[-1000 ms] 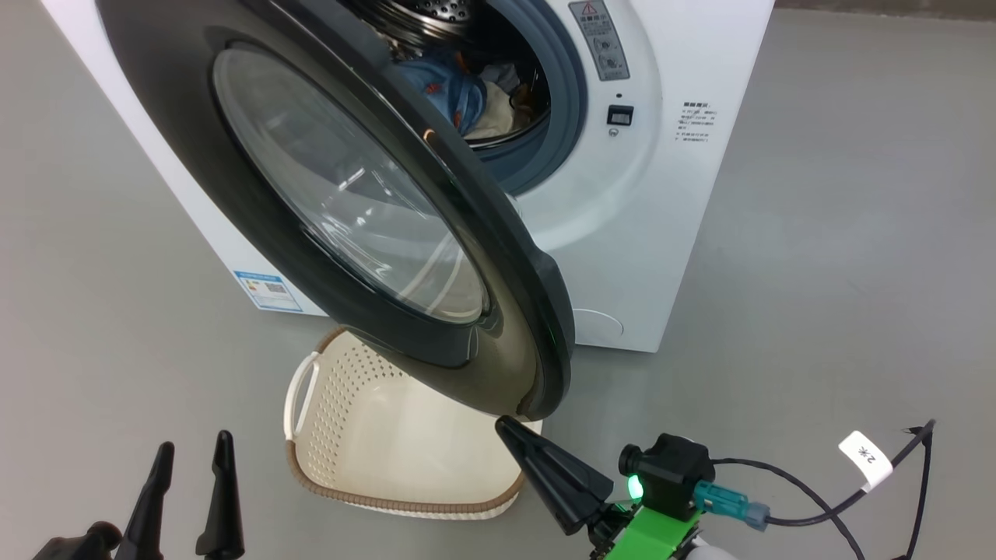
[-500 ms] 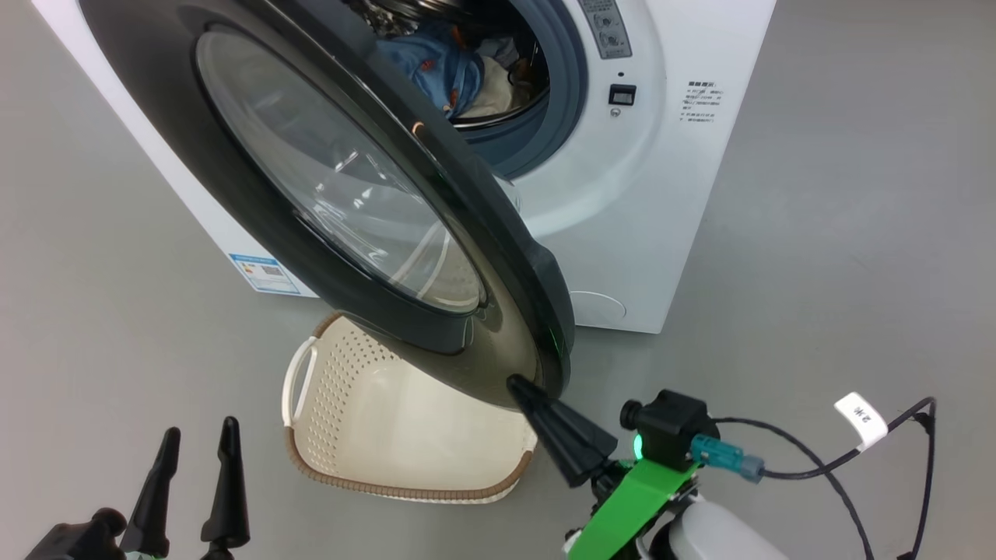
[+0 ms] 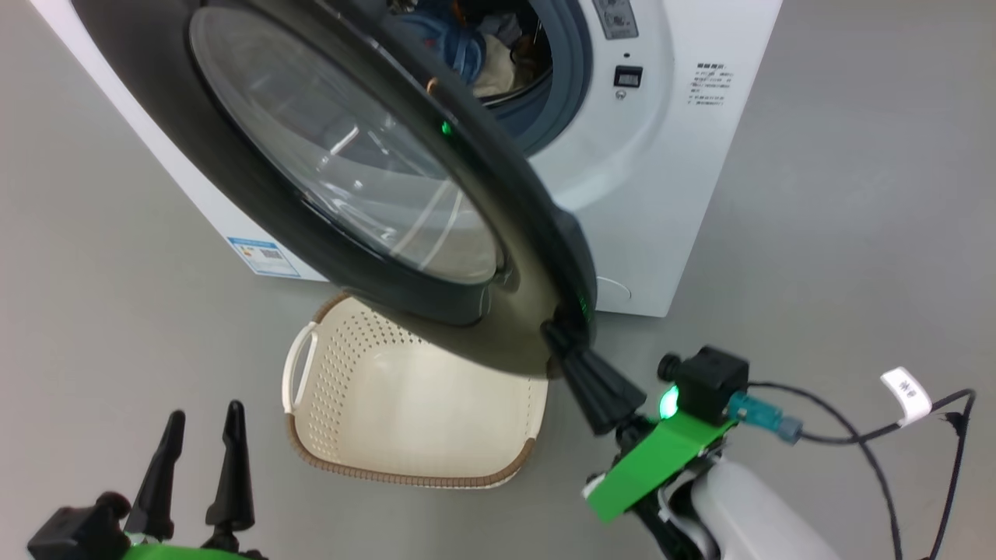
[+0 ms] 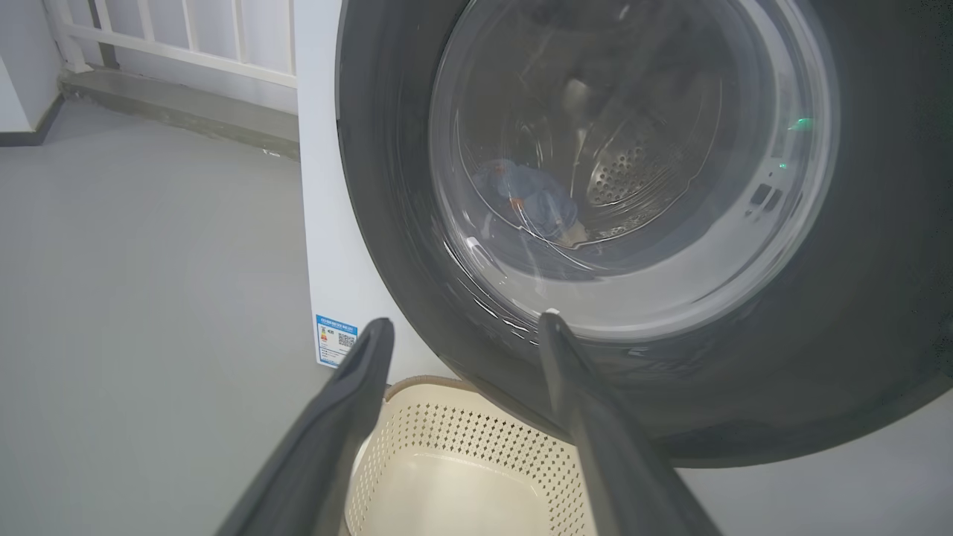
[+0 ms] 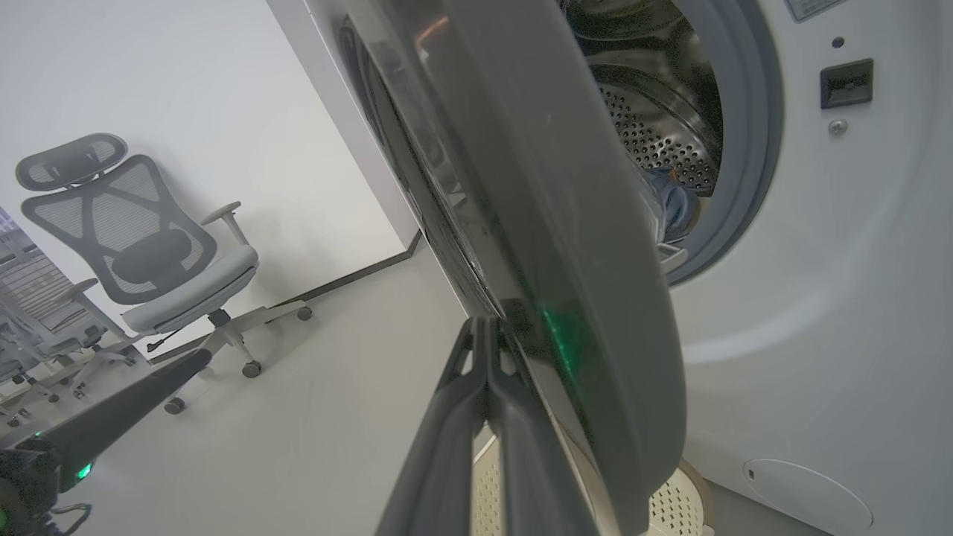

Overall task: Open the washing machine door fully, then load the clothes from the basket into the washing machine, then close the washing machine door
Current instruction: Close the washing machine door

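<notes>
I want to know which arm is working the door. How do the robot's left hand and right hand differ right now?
The left hand has its fingers spread apart; the right hand has its fingers shut together. The left hand hangs low, touching nothing, while the right hand's tip meets the lower edge of the washing machine door. Both have two long dark fingers.

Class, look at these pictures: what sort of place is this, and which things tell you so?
Probably an office or lab space, not a home laundry: a washing machine stands on bare grey floor, with mesh office chairs nearby.
</notes>
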Controlling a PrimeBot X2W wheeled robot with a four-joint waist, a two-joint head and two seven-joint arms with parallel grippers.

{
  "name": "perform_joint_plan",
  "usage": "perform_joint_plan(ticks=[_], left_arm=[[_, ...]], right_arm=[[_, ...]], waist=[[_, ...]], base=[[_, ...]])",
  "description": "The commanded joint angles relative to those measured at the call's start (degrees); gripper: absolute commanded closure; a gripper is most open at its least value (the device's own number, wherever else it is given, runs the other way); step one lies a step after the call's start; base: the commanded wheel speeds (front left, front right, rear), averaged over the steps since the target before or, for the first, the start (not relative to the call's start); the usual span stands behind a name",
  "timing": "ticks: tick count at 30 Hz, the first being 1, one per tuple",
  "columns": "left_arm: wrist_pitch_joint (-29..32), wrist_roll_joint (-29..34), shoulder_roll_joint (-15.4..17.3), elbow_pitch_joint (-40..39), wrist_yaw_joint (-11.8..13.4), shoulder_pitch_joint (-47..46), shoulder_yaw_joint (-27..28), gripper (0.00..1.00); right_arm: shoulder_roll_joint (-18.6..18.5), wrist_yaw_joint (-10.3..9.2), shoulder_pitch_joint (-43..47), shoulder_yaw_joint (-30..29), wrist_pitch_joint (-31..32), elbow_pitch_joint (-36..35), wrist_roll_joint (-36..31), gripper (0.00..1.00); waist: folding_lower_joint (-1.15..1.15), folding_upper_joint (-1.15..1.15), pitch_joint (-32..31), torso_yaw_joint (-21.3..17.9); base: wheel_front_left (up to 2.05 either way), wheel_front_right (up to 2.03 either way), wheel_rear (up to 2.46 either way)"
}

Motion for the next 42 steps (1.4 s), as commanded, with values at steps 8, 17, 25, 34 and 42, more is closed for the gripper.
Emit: perform_joint_plan(ticks=[8,17,25,34,42], left_arm=[[-0.4,-0.7,0.9,-2.1,-0.1,-4.7,0.5,0.00],[-0.4,-1.2,0.5,-2.6,-0.1,-7.6,-1.4,0.00],[-0.4,-1.8,0.2,-2.3,-0.1,-10.4,-3.3,0.00],[-0.4,-2.3,0.6,-2.4,-0.1,-12.3,-4.7,0.00],[-0.4,-2.3,0.8,-2.5,-0.1,-13.0,-5.2,0.00]], right_arm=[[0.9,0.06,-6.1,-4.6,-0.3,-0.3,-1.2,1.00],[0.7,0.06,-13.0,-10.6,-0.3,1.4,-2.7,1.00],[-0.1,0.06,-18.9,-14.7,-0.3,3.3,-3.9,1.00],[0.0,0.06,-24.5,-19.5,-0.3,4.7,-5.0,1.00],[0.2,0.06,-25.9,-21.0,-0.3,4.8,-5.9,1.00]], waist=[[0.00,0.00,3.6,0.8],[0.00,0.00,7.6,2.2],[0.00,0.00,10.6,3.8],[0.00,0.00,12.8,5.1],[0.00,0.00,13.4,5.5]], base=[[0.00,0.00,0.00],[0.00,0.00,0.00],[0.00,0.00,0.00],[0.00,0.00,0.00],[0.00,0.00,0.00]])
